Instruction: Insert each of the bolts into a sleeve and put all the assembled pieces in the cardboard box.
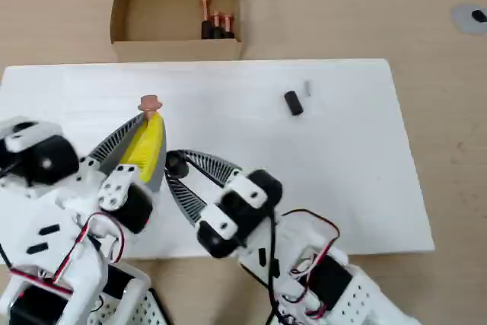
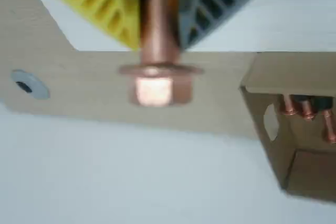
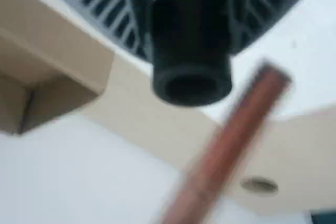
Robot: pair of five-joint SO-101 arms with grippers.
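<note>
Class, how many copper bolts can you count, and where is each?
4. Three bolts stand sleeved in the cardboard box; one bolt is in the left gripper. Others may be hidden.

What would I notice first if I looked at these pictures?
The shiny copper bolt stands out first, pinched in the left gripper with its yellow finger, over the far left part of the white board. Right beside it, the right gripper holds a black sleeve. At the far side of the table, a cardboard box already has three assembled pieces inside.
</note>
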